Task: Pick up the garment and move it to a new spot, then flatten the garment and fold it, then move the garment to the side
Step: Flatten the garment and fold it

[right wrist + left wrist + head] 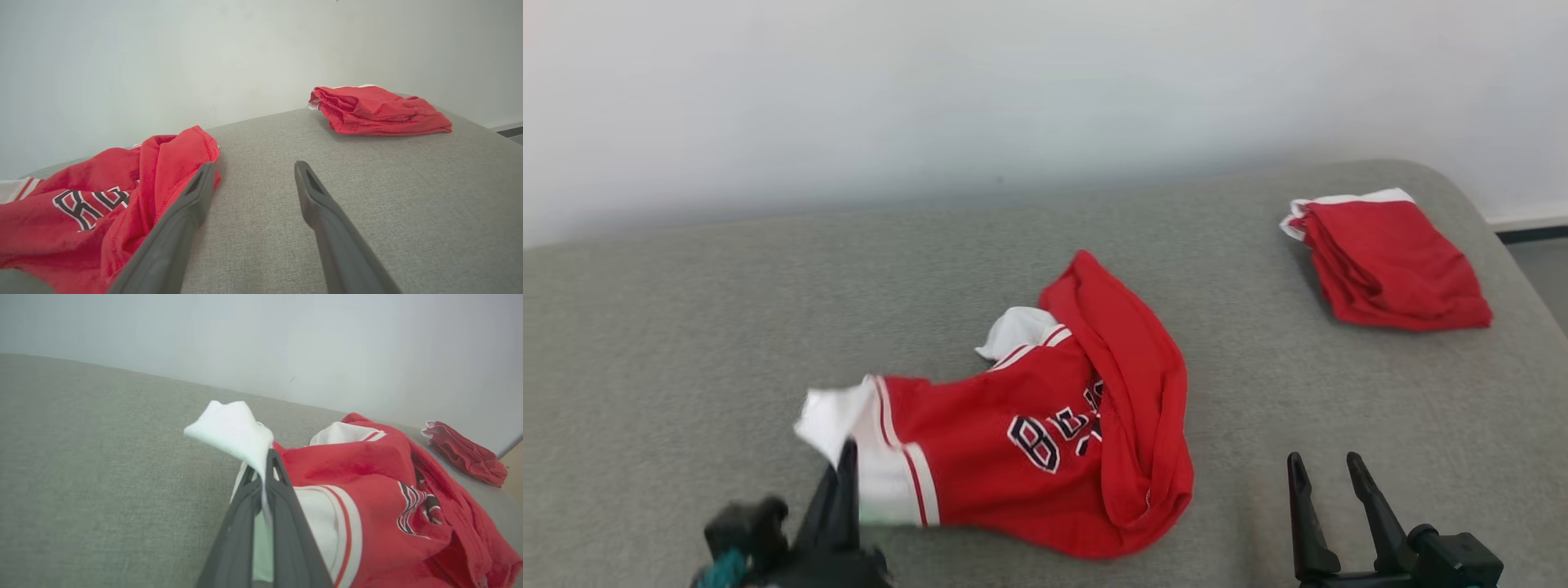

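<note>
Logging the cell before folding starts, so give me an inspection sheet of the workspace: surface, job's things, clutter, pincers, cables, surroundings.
Surface: grey padded surface, carrying two garments.
Job's things: red jersey with white sleeves, crumpled near the middle, its lettering partly folded under.
Clutter: folded red garment at the far right corner, apart from the jersey.
Pincers: left pincer shut on the jersey's white sleeve; right pincer open, holding nothing, to the right of the jersey.
Cables: nothing seen; a blurred teal part sits behind the left pincer, cannot tell what it is.
Surroundings: pale wall behind; dark skirting strip at far right.
</note>
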